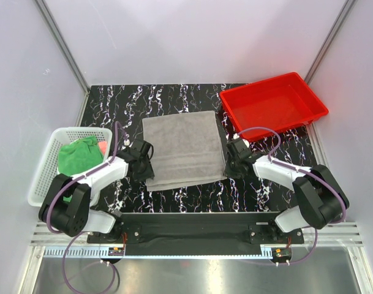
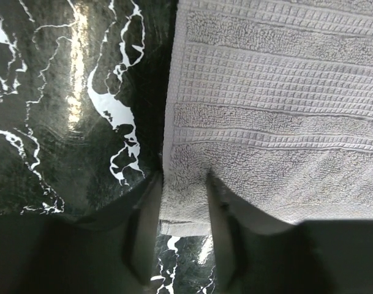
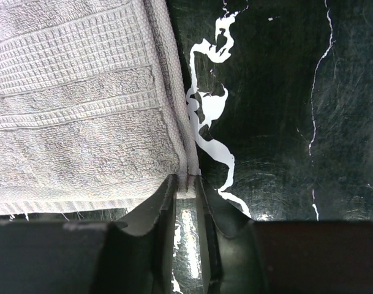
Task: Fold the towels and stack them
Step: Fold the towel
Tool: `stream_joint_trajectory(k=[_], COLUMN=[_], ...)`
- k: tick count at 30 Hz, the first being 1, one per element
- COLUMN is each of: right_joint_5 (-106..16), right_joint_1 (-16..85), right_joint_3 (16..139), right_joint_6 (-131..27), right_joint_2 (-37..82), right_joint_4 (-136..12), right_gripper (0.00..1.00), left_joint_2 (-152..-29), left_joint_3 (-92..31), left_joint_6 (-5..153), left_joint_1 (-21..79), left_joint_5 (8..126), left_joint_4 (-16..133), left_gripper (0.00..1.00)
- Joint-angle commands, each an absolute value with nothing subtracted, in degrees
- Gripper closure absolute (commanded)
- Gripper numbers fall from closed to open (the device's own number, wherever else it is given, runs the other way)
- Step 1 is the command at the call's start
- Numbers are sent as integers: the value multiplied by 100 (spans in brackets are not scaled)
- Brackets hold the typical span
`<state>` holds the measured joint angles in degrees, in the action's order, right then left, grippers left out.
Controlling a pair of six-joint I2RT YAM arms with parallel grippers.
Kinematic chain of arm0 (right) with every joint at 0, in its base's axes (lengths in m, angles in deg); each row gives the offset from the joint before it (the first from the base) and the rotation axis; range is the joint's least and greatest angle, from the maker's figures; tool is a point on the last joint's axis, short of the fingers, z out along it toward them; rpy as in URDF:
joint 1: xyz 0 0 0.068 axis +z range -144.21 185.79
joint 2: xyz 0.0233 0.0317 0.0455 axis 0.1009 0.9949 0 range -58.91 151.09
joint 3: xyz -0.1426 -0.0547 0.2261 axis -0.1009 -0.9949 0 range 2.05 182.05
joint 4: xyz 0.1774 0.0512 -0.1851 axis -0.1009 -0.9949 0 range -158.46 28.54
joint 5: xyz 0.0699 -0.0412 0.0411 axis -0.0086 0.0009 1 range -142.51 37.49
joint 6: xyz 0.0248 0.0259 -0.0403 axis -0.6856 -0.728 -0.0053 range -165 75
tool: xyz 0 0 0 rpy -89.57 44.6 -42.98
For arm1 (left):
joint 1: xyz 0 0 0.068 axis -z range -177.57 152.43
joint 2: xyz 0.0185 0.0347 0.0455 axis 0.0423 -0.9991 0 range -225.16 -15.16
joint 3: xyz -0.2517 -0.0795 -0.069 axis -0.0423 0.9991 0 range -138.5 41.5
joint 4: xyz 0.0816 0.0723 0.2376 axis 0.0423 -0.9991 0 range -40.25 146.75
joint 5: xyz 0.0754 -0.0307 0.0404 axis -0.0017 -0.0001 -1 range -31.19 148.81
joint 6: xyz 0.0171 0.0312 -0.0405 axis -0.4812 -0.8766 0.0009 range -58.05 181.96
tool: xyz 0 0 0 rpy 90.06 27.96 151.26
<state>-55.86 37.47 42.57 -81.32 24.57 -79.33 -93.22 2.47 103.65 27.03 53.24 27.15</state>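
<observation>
White plastic lattice basket [image 1: 48, 160] sits at the far left of the black, white-veined marble-pattern table [image 1: 192, 196]. Inside it: a crumpled bright green terry towel [image 1: 80, 155], with a sliver of pink terry towel [image 1: 103, 147] showing at the green one's right side.

Left gripper [image 1: 147, 164] is low at the near-left corner of the grey square terry towel [image 1: 183, 149]. In the left wrist view the two fingers [image 2: 220, 233] stand apart, straddling that corner: the towel's side edge lies just inside the left finger and the cloth fills the gap between them. Fingers are not pressed together; whether they already pinch the cloth I cannot tell.

The grey towel lies flat, folded in two layers, in the middle of the table between the two arms, its woven banded border running along the near edge. It is slightly rotated against the table edge.

Right gripper [image 1: 230, 166] is low at the towel's near-right corner. In the right wrist view its fingers [image 3: 165, 202] are drawn close together, with the very corner hem of the grey towel [image 3: 82, 116] caught in the narrow gap, so the claw is clamped on that corner.

Red rectangular plastic tray [image 1: 308, 92] sits at the far right of the table, apart from the grey towel's far-right corner.
</observation>
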Motion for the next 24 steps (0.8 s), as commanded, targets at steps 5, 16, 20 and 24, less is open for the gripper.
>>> stream_joint_trajectory(k=[5,16,20,24], right_joint_5=[-5637,-5752,-5716,-5725], right_joint_1=[3796,3831,3866,3884], right_joint_3=[4468,4626,4582,4582], right_joint_6=[-8104,-8060,-8095,-8104], right_joint_2=[2459,2467,2511,2564], right_joint_4=[-8001,-8159,-8071,-8088], right_gripper=[73,73,73,73], left_joint_2=[-9030,-9083,-9039,-8986], left_joint_3=[63,160,151,46], left_joint_6=[10274,10274,10265,10247], left_joint_1=[2730,2730,2730,2730], left_joint_5=[5230,5353,5345,5327], left_joint_4=[2713,2845,2819,2696], left_gripper=[59,88,100,100])
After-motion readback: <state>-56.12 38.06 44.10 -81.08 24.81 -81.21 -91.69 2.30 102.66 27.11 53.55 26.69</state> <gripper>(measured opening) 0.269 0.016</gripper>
